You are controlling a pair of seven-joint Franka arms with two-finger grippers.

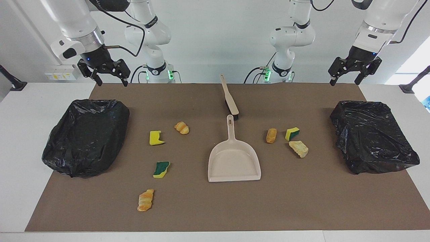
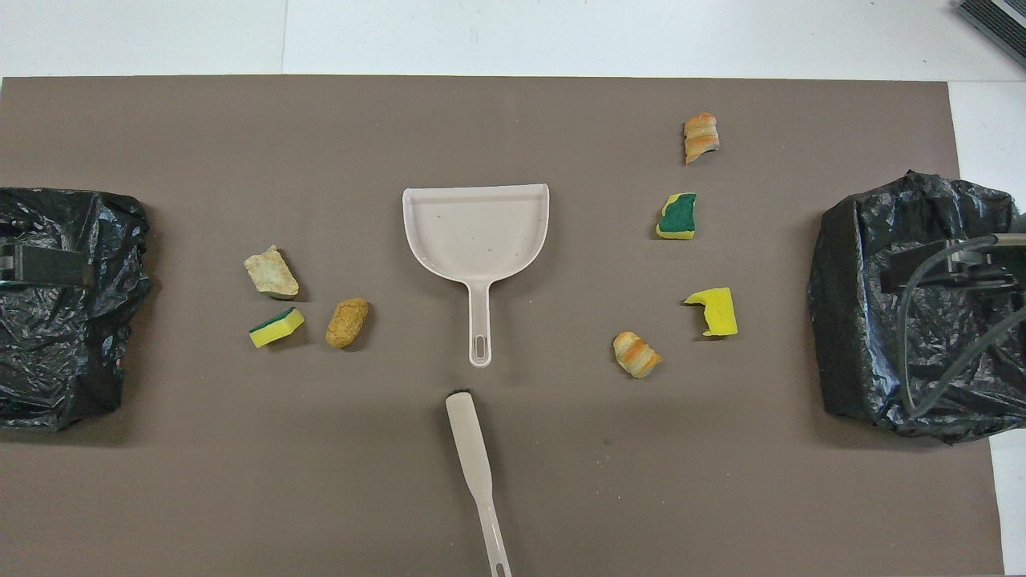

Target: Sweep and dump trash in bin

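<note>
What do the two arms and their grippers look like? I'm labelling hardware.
Both arms are glossy white with rounded joints, silver wrist rings and green lights at the bases. Black cables trail along them. The left gripper and right gripper are black.

Three sponge chunks (image 2: 276,327), four bread pieces (image 2: 347,323), one dustpan (image 2: 476,232), one brush (image 2: 474,463), two black bin bags (image 1: 86,136), one brown mat (image 2: 321,481), two robot arms.

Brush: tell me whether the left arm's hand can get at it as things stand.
Probably yes. The left hand is open and empty, raised over the mat's edge. The brush lies bare by the dustpan handle, nothing on it or between.
</note>
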